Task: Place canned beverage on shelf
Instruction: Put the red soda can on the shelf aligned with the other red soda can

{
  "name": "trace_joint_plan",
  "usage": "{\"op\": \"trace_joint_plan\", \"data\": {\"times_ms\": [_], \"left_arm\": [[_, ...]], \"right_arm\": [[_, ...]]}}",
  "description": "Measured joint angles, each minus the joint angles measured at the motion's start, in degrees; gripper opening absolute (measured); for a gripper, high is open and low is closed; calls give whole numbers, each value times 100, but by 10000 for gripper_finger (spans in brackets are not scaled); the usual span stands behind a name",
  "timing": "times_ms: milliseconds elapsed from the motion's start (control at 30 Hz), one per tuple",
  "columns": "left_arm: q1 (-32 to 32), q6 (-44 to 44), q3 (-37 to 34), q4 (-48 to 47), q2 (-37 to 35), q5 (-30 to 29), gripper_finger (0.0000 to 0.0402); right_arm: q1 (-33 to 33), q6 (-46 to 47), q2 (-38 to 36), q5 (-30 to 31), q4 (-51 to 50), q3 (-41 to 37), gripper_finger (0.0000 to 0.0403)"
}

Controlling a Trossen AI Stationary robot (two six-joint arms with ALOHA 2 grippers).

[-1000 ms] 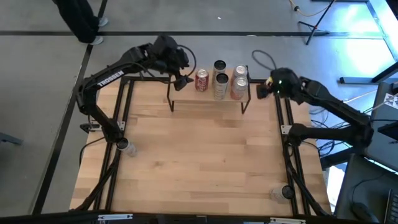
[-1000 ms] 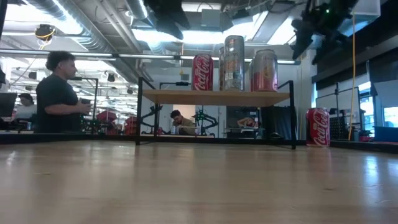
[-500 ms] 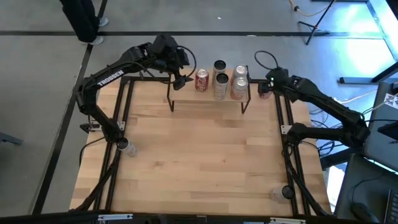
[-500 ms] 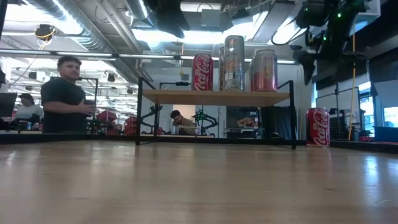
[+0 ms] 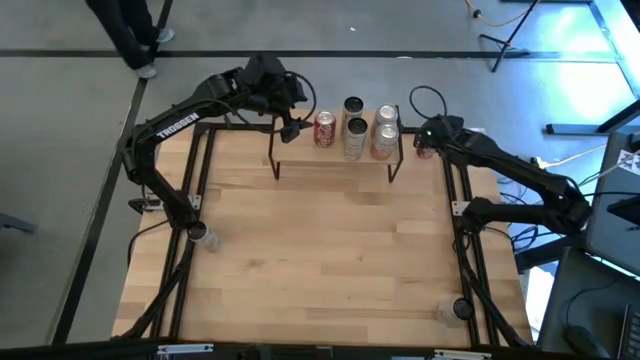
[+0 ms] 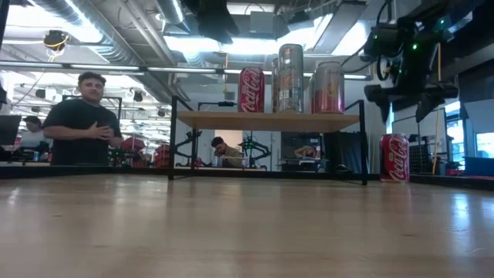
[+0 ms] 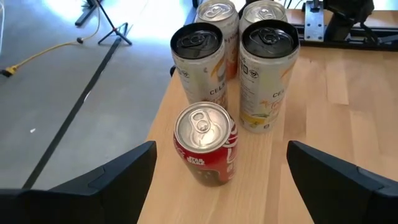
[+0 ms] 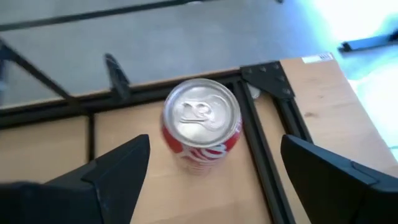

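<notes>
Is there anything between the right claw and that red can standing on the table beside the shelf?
Nothing. In the right wrist view the open right gripper hangs over the red can, with black frame bars behind and beside it.

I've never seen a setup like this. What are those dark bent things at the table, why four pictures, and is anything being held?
The bent things are two robot arms, each ending in a two-finger gripper. One picture looks straight down on the table, one looks level across its top, and two come from cameras on the arms' wrists.

At the table's far edge stands a small wooden shelf on thin black legs. On it are a red can and four taller pale cans. Another red can stands on the tabletop beside the shelf, on the right arm's side.

The left gripper hovers open by the shelf's red can. The right gripper hangs open above the can on the table. Nothing is held. A person stands in the room behind.
</notes>
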Motion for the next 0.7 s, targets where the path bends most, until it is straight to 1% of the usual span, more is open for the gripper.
{"op": "trace_joint_plan", "data": {"times_ms": [133,400,533,700], "left_arm": [[-13,0,0,-5,0,6,348],[-13,0,0,-115,0,6,348],[-13,0,0,-115,0,6,348],[-15,-2,2,-125,0,6,348]], "right_arm": [[-215,1,170,82,395,-141,351],[-504,-74,430,89,704,-186,351],[-504,1,670,106,720,-195,351],[-497,214,959,279,879,-214,351]]}}
